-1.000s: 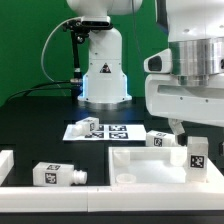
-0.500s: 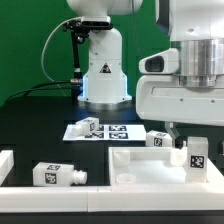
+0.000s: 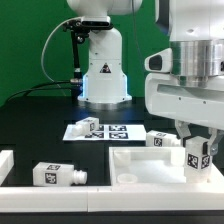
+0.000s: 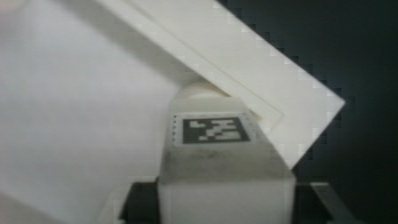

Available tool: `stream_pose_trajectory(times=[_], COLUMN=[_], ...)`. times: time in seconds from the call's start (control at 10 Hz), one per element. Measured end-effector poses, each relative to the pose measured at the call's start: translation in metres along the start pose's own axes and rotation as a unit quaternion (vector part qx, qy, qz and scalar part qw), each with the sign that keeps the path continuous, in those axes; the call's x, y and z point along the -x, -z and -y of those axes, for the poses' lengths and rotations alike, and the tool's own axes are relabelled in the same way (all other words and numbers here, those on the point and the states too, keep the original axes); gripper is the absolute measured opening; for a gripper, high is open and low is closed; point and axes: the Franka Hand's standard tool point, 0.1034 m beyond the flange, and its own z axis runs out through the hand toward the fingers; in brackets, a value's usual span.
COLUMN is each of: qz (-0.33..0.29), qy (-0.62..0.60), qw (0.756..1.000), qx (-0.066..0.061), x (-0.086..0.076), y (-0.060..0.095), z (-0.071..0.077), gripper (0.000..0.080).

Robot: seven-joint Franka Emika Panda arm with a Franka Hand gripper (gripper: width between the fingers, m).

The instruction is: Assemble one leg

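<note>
Over the white tray-like part (image 3: 150,165), the gripper (image 3: 197,152) grasps an upright tagged leg (image 3: 197,155) between clenched fingers (image 3: 210,140). Other legs lie on the table (image 3: 40,125): one (image 3: 58,175) near the front, one (image 3: 88,126) on the marker board (image 3: 125,132).

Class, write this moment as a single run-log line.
gripper: shut on leg | leg: upright over tray part's corner | other legs: one lying on table, two near marker board

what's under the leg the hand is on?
The leg stands over a corner of the white tray-like part, held between the fingers of the hand. Its lower end and any hole beneath are hidden.
</note>
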Motion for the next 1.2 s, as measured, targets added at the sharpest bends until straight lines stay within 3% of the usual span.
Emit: stream_pose_trajectory(times=[0.3, 0.5, 0.6, 0.7, 0.8, 0.9, 1.0, 1.2], qz=[0.002, 0.007, 0.007, 0.005, 0.001, 0.000, 0.002, 0.000], qy=[-0.264, -0.331, -0.315, -0.286, -0.193, -0.099, -0.025, 0.047], qw=[0.965, 0.943, 0.949, 0.958, 0.981, 0.995, 1.000, 0.999], qx=[-0.005, -0.018, -0.018, -0.017, -0.012, -0.012, -0.011, -0.011], x=[0.0024, 0.0017, 0.0018, 0.0019, 0.0027, 0.0039, 0.0054, 0.0041], y=[-0.0006, -0.0004, -0.0004, -0.0009, -0.0009, 0.0005, 0.0012, -0.0001], z=[0.0008, -0.0002, -0.0002, -0.0007, -0.0020, -0.0003, 0.0009, -0.0003], gripper=[0.0286, 0.0287, 0.0287, 0.0355, 0.0355, 0.0542, 0.0616, 0.0643])
